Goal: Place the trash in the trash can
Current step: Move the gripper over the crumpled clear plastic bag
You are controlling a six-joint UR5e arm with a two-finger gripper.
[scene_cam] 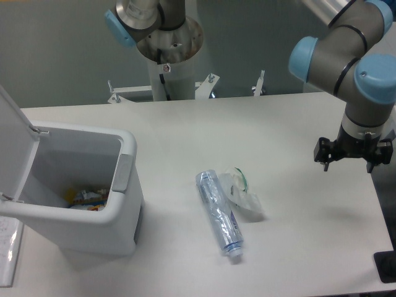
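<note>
The trash lies mid-table: a squashed clear plastic bottle (219, 212) with a bluish label, its white cap pointing toward the front edge. Touching its right side is a smaller crumpled clear wrapper (242, 193) with a green edge. At the left stands the trash can (125, 204), a white bin with its flip lid swung up and back and a grey tab on its right rim. Some coloured scraps show inside it. My gripper (349, 164) hangs over the table's right side, well right of the bottle and wrapper. Its black fingers are spread open with nothing between them.
The arm's base column (167, 68) stands behind the table's back edge, with metal brackets beside it. A dark object (387, 267) sits at the front right corner. A white flat item (7, 250) lies left of the bin.
</note>
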